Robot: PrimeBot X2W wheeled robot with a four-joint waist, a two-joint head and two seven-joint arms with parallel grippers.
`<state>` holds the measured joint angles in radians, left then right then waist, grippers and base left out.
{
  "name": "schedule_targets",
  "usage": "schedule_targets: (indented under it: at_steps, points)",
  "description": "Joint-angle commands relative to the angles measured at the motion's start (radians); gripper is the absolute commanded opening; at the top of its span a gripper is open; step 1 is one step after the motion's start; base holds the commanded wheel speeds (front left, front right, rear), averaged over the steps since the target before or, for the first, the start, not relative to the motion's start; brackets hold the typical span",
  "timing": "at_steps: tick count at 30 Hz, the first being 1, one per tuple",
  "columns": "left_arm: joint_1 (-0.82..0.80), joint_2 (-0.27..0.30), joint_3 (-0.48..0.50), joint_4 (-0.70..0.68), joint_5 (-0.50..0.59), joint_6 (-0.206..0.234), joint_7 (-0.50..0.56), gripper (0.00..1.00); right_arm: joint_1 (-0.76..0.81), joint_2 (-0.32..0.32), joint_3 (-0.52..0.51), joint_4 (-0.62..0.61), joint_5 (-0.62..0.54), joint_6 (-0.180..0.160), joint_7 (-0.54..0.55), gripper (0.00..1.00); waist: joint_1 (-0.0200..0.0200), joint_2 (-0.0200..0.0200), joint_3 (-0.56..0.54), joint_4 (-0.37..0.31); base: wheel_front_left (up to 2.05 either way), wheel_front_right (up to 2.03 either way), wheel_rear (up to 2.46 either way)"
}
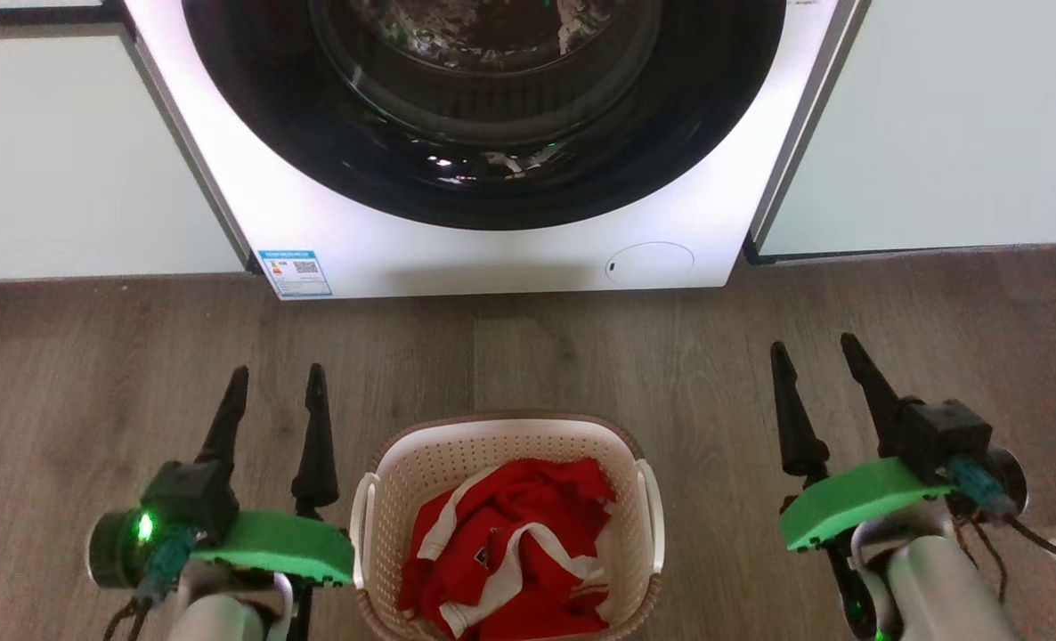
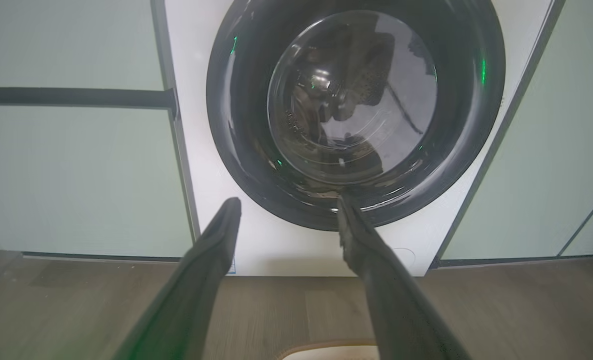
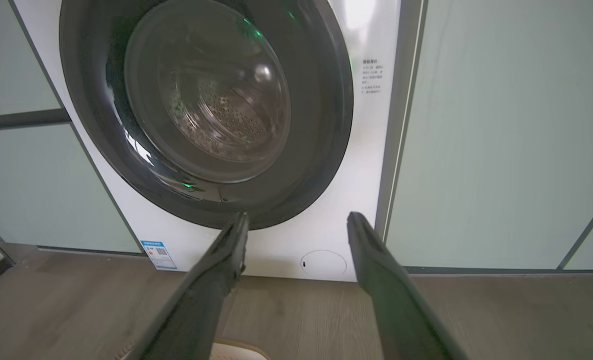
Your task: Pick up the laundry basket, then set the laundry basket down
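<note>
The laundry basket [image 1: 421, 463], cream-white and perforated with a brown rim and white side handles, stands on the wooden floor at the bottom centre of the head view. A red-and-white garment [image 1: 515, 543] lies inside it. My left gripper [image 1: 277, 383] is open just left of the basket, fingers pointing toward the washing machine, holding nothing. My right gripper [image 1: 815, 352] is open further off to the basket's right, also holding nothing. A sliver of the basket's rim [image 2: 326, 346] shows at the bottom of the left wrist view, and its rim [image 3: 239, 347] shows again in the right wrist view.
A white front-loading washing machine [image 1: 492, 258] with a dark round door [image 2: 356, 110] stands straight ahead. Pale green cabinet panels [image 1: 65, 160] flank it on both sides. Wooden floor [image 1: 528, 356] stretches between the machine and the basket.
</note>
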<state>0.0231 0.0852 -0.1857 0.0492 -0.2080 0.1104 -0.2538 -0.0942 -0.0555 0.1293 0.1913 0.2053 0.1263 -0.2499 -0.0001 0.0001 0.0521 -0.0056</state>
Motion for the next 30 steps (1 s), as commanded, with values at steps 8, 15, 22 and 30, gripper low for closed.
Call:
schedule_targets:
  at_steps: [8, 15, 22, 30]
  points:
    - [-0.028, -0.027, 0.089, -0.046, 0.054, -0.057, -0.008, 1.0, -0.012, 0.005, 0.014, -0.051, 0.001, 0.004, -0.012, 1.0, 0.0001, -0.0001, 0.001, -0.003, 0.0, 0.0, 0.0]
    - [-0.028, -0.034, 0.11, -0.04, 0.06, -0.083, -0.008, 1.0, -0.003, 0.005, 0.019, -0.051, -0.009, 0.004, -0.012, 1.0, 0.0001, -0.0001, -0.001, -0.004, 0.0, 0.0, 0.0]
    - [-0.032, -0.035, 0.101, -0.042, 0.041, -0.081, -0.008, 1.0, -0.011, 0.005, 0.008, -0.049, -0.013, 0.004, -0.012, 1.0, 0.0001, -0.0001, 0.001, -0.005, 0.0, 0.0, 0.0]
    - [-0.034, -0.035, 0.096, -0.046, 0.041, -0.077, -0.008, 1.0, -0.009, 0.005, 0.011, -0.047, -0.009, 0.004, -0.012, 1.0, 0.0001, -0.0001, 0.004, -0.004, 0.0, 0.0, 0.0]
